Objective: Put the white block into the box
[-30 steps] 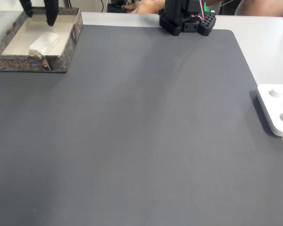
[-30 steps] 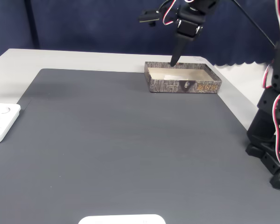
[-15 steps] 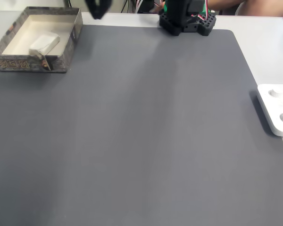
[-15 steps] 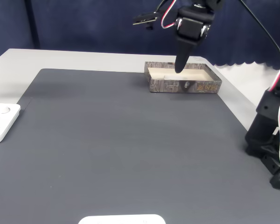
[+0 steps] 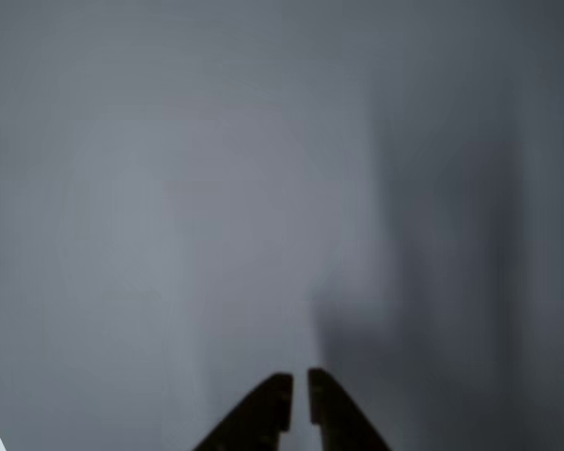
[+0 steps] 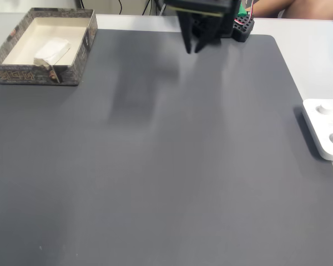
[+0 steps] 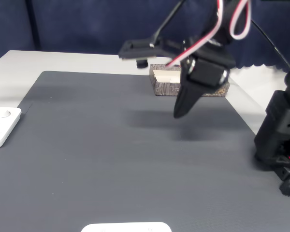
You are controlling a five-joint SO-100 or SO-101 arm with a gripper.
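Box: the box (image 6: pixel 80 52) stands at the top left corner of the dark mat (image 6: pixel 166 166) in a fixed view; in another fixed view it (image 7: pixel 160 87) is at the far side of the mat, partly behind the arm.
White block: the white block (image 6: pixel 51 51) lies flat inside the box, on its pale floor, near the middle.
End effector: the end effector (image 6: pixel 193 49) hangs above the mat near the top middle, well apart from the box. It (image 5: pixel 299 402) has its two dark fingers almost together, with only a thin gap, and holds nothing. In another fixed view it (image 7: pixel 180 112) points down over the mat.
Arm base: the black base (image 6: pixel 243 27) sits at the top edge of the mat.
White plate: a flat white plate (image 6: pixel 326 128) lies on the bench (image 6: pixel 311 55) at the right, beside the mat.
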